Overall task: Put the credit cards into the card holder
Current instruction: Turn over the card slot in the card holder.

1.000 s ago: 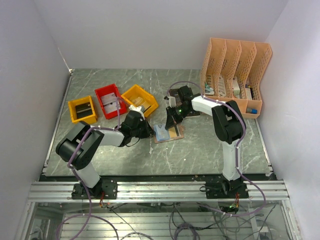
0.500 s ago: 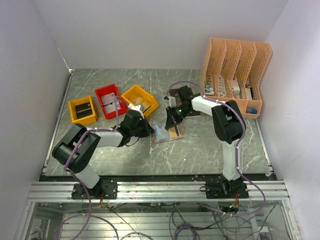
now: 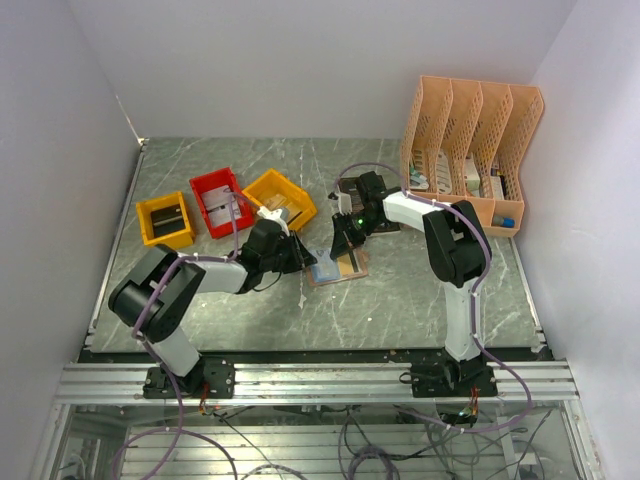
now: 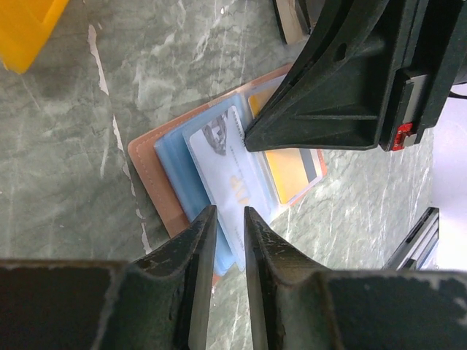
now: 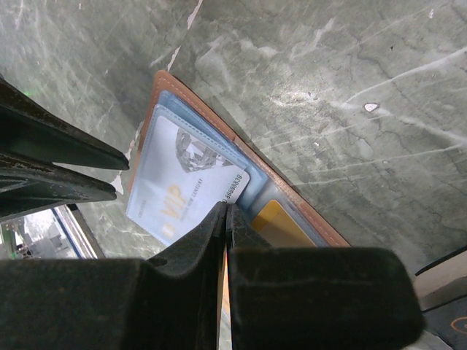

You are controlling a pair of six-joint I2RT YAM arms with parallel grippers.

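The tan card holder [image 3: 350, 268] [image 4: 148, 169] [image 5: 241, 143] lies open on the marble table, with clear blue sleeves inside. A light blue credit card [image 4: 232, 169] [image 5: 181, 191] printed "VIP" rests on its sleeves, one end sticking out past the holder's edge. An orange-gold card [image 4: 293, 169] [image 5: 275, 218] sits in a sleeve beside it. My left gripper [image 3: 301, 261] [image 4: 228, 219] is narrowly open, its tips on either side of the blue card's protruding end. My right gripper [image 3: 345, 246] [image 5: 227, 212] is shut, its tips pressed down on the holder's middle. A grey-silver edge shows beside the orange-gold card.
Behind the left arm are two yellow bins [image 3: 165, 219] [image 3: 279, 200] and a red bin [image 3: 221, 201]. A tall peach file rack [image 3: 470, 150] stands at the back right. A dark flat object [image 3: 352, 190] lies behind the right gripper.
My left gripper's jaws have parted and let go of the light blue card, which now lies flatter on the holder. The right gripper has not moved.
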